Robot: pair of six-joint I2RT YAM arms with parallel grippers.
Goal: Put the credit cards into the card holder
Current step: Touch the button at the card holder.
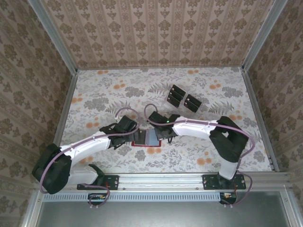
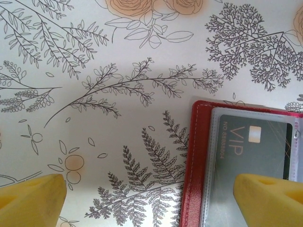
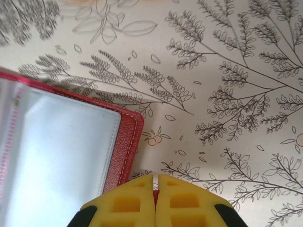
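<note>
The red card holder (image 1: 150, 138) lies open on the table between my two grippers. One of its clear sleeves holds a dark credit card (image 2: 251, 142) marked VIP. In the left wrist view my left gripper (image 2: 149, 189) is open, and one yellow fingertip (image 2: 270, 198) hangs over the sleeve near the holder's red edge (image 2: 194, 161). My right gripper (image 3: 155, 182) is shut at the holder's right edge (image 3: 127, 142), with a strip of red showing between its fingers. Several black credit cards (image 1: 177, 91) lie further back. From above, the left gripper (image 1: 130, 135) and right gripper (image 1: 163, 135) flank the holder.
A clear divided tray (image 1: 169, 100) at the back, right of centre, holds the black cards. Patterned walls stand round the floral table on three sides. Both arms reach in from the near rail (image 1: 161, 179).
</note>
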